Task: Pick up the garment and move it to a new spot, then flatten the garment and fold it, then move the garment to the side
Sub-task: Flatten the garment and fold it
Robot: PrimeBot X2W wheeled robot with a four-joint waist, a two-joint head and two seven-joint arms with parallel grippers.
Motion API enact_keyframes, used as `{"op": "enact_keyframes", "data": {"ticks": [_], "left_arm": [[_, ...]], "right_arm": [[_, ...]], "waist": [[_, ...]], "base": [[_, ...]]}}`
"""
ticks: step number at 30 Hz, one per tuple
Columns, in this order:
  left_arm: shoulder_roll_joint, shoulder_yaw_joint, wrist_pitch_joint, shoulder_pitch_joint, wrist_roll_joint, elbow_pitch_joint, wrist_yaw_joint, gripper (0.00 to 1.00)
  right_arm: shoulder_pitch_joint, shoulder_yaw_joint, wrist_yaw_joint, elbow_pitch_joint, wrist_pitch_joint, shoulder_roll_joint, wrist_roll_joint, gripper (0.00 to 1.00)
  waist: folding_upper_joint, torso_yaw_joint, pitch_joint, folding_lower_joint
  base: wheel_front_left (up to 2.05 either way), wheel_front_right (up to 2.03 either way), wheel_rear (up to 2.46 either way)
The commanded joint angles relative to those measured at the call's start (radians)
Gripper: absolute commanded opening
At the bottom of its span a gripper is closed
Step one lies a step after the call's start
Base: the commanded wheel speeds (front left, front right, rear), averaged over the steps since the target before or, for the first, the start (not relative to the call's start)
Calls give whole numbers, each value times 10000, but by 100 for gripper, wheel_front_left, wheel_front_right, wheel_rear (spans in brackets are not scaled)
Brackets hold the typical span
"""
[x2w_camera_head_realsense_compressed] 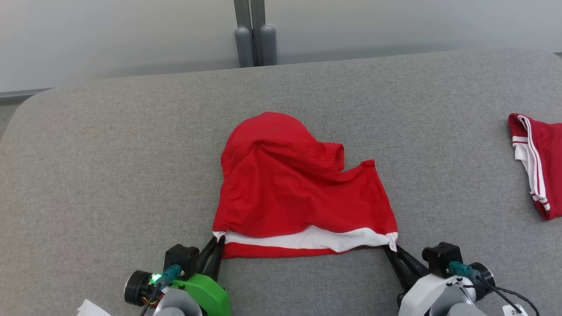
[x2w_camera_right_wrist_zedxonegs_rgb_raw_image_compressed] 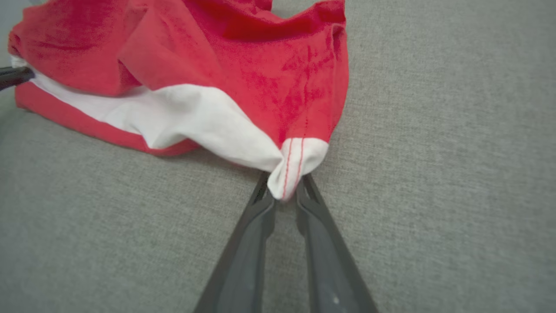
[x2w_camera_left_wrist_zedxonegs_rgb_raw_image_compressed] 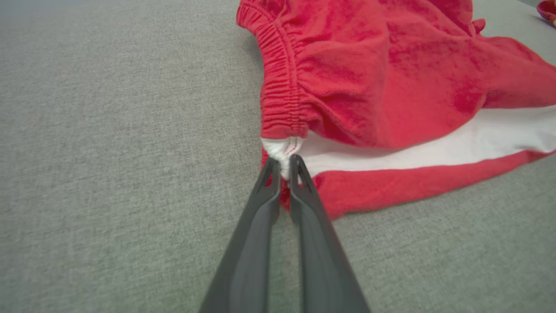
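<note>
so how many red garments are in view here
2. One garment lies in the middle, near corners held by the left gripper and right gripper. The second garment lies at the right edge, partly cut off.

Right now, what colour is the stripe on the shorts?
White stripe on red shorts; clearest in left wrist view.

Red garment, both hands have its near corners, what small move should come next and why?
Probably lift both hands together a little, keeping the near edge stretched. The left hand and right hand are each shut on a white-banded corner of the red garment, which lies rumpled on the gray surface, so raising it should free it for carrying.
</note>
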Motion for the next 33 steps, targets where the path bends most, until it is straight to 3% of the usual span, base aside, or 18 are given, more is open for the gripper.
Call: {"op": "enact_keyframes", "data": {"ticks": [1,4,7,12,16,18,20,23,27,29,33], "left_arm": [[52,-86,7,-150,-181,81,-29,0],[14,-283,78,-107,-872,-438,-31,0],[118,-446,515,141,-2046,-1951,-27,0],[783,-257,2682,74,-3934,-6667,28,0],[716,161,4880,-1347,-4990,-9546,824,0],[689,372,5751,-2675,-5090,-9951,1269,0],[564,578,6376,-4348,-4939,-9637,1683,0],[295,842,6819,-7063,-4705,-8355,2143,0],[55,931,6179,-10250,-4177,-5722,2254,0],[-58,980,5274,-11549,-3911,-4390,2260,0],[-144,593,3627,-13498,-3075,-2427,2164,0]], "right_arm": [[-170,161,-2,-179,-28,-25,413,0],[-201,-136,-3,-1086,-28,-445,1536,0],[195,-483,-2,-2581,-27,-1207,2550,0],[538,-1710,-2,-6276,927,-3641,4450,0],[-324,-3144,-5,-7998,2199,-5224,5660,0],[-1287,-3650,-5,-8134,2837,-5709,6091,0],[-2629,-3807,-5,-7972,3485,-6206,6125,0],[-5088,-3601,-6,-7242,4316,-6369,6162,0],[-8648,-2916,-11,-5321,4697,-5432,5403,0],[-10225,-2582,-13,-4114,4497,-4636,4952,0],[-12466,-2314,-13,-2439,3765,-3743,4249,0]], "waist": [[-1,-52,-58,0],[-1,-145,-112,0],[-1,-221,-37,0],[-1,-331,630,0],[-1,-406,1795,0],[-1,-414,2597,0],[-1,-389,3410,0],[-1,-390,4552,0],[-1,-440,5637,0],[-1,-571,5906,0],[-1,-805,6398,0]], "base": [[0,0,0],[0,0,0],[0,0,0],[0,0,0],[0,0,0],[0,0,0],[0,0,0],[0,0,0],[0,0,0],[0,0,0],[0,0,0]]}}
